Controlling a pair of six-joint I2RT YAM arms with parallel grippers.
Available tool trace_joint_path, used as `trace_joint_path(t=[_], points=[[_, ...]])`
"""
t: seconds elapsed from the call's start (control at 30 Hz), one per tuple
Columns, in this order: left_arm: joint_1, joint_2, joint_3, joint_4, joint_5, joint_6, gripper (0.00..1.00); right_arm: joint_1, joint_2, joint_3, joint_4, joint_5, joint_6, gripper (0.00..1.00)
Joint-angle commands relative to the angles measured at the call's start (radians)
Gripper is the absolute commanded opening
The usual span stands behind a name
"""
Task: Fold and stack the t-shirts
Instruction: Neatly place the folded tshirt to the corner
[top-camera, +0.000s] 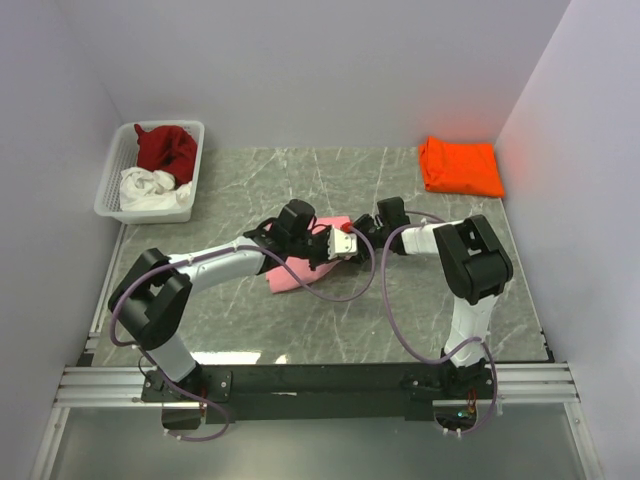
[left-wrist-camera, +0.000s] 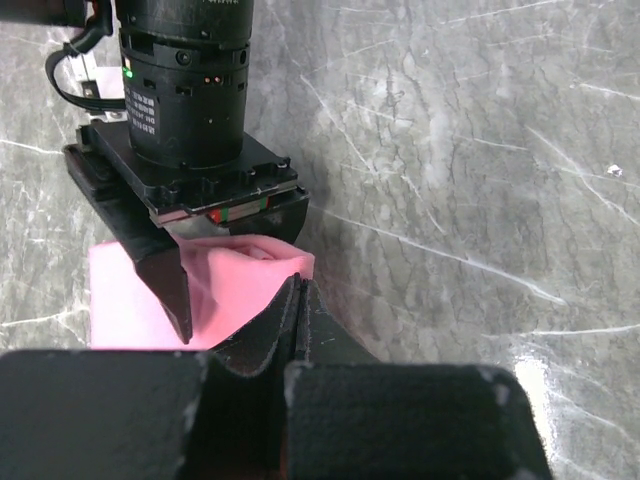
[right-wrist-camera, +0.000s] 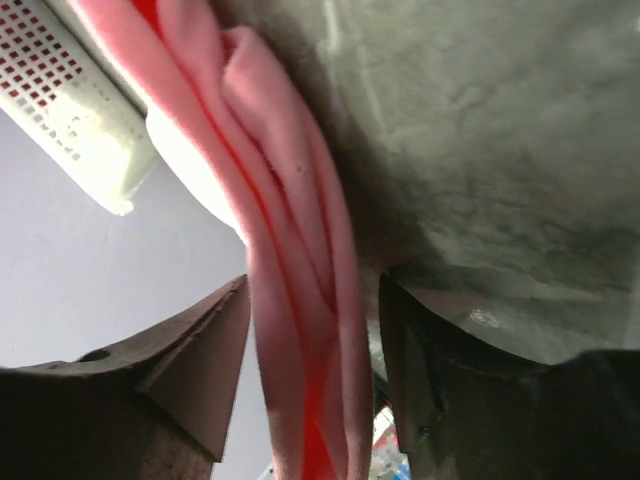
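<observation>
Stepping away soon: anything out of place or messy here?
Nothing stands out: the pink t-shirt lies mid-table, the orange t-shirt is folded far right, the red t-shirt and white t-shirt sit in the basket.

The top view looks from 6 o'clock toward 12 over the whole bench (top-camera: 300, 180). Both wrist views sit close on the pink t-shirt (top-camera: 288, 280), shared by all.

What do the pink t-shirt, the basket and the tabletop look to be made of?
The pink t-shirt looks like soft matte knit cloth, probably cotton: it hangs in limp folds. The basket seems white moulded plastic, given its rigid lattice walls. The tabletop is grey-green with pale veins and slightly glossy; real marble or printed laminate cannot be told.
</observation>
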Motion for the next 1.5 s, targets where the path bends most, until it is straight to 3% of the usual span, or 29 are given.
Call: trace_joint_path(t=[0.0, 0.2, 0.27, 0.33, 0.37, 0.47, 0.6, 0.8, 1.0, 1.1, 1.3, 1.47], points=[[-0.014, 0.009, 0.005, 0.057, 0.005, -0.013, 0.01, 0.013, -0.008, -0.026, -0.025, 0.058, 0.018, 0.60], [-0.021, 0.006, -0.001, 0.059, 0.010, -0.017, 0.01, 0.000, 0.018, 0.017, -0.043, 0.078, -0.027, 0.38], [-0.022, 0.003, 0.002, 0.054, 0.008, -0.021, 0.02, -0.009, 0.034, 0.038, -0.065, 0.087, -0.074, 0.22], [-0.024, 0.001, 0.008, 0.039, 0.000, -0.029, 0.14, -0.024, 0.040, 0.083, -0.101, 0.098, -0.141, 0.03], [-0.025, -0.002, 0.017, 0.029, -0.006, -0.035, 0.31, -0.030, 0.048, 0.104, -0.124, 0.119, -0.177, 0.00], [-0.010, -0.029, 0.049, -0.033, -0.013, -0.084, 0.50, -0.049, 0.049, 0.251, -0.287, 0.191, -0.402, 0.00], [0.060, -0.071, 0.103, -0.153, 0.005, -0.182, 0.67, -0.084, 0.052, 0.441, -0.469, 0.253, -0.695, 0.00], [0.131, -0.062, 0.215, -0.360, -0.043, -0.259, 0.99, -0.196, 0.132, 0.681, -0.612, 0.332, -1.017, 0.00], [0.199, -0.013, 0.280, -0.495, -0.021, -0.280, 0.99, -0.295, 0.227, 0.937, -0.713, 0.405, -1.258, 0.00], [0.206, 0.001, 0.255, -0.457, -0.079, -0.366, 0.99, -0.325, 0.270, 1.057, -0.746, 0.418, -1.350, 0.00], [0.212, 0.070, 0.302, -0.477, -0.085, -0.412, 1.00, -0.389, 0.333, 1.281, -0.764, 0.452, -1.429, 0.00], [0.212, 0.118, 0.333, -0.481, -0.104, -0.420, 1.00, -0.398, 0.322, 1.324, -0.714, 0.484, -1.462, 0.00]])
